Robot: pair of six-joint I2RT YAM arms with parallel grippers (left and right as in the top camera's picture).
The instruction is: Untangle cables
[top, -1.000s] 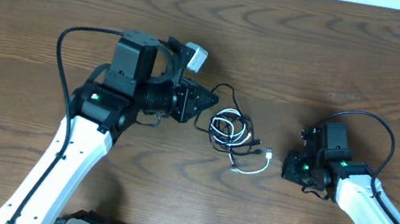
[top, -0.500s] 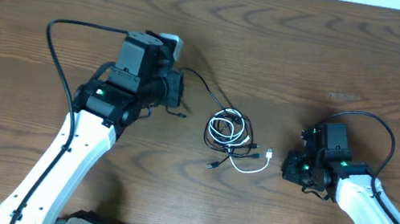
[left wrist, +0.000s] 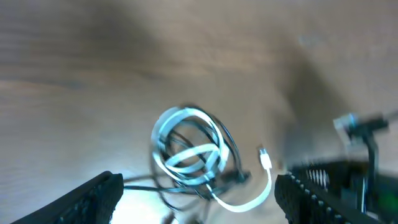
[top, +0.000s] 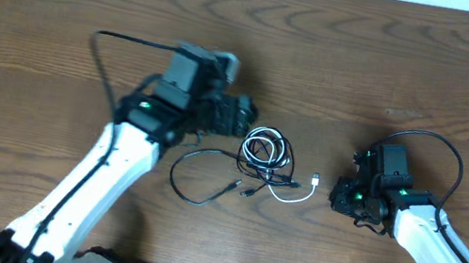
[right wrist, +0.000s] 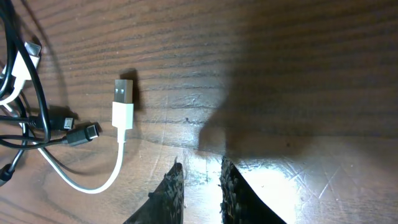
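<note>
The cables lie tangled mid-table: a white cable (top: 292, 197) coiled with a black cable (top: 198, 152). The black one runs out to the left in a loose loop. My left gripper (top: 244, 119) hovers just left of the coil, jaws wide open. In the blurred left wrist view the white coil (left wrist: 189, 146) lies ahead between the spread fingers (left wrist: 93, 196), held by neither. My right gripper (top: 338, 195) sits low on the table right of the white plug (right wrist: 123, 106). Its jaws stand a narrow gap apart with only bare wood between them. Two black plug ends (right wrist: 87, 132) lie beside that plug.
The wooden table (top: 436, 70) ends at a pale strip along the back. Thick black arm wires (top: 126, 38) (top: 449, 148) arch over the left arm and the right arm. The right arm's body (top: 443, 253) fills the front right.
My left gripper was shut and swung left trailing the black cable. It has since opened and come back to the coil. The black cable now lies looped to the left. Right jaws parted slightly.
</note>
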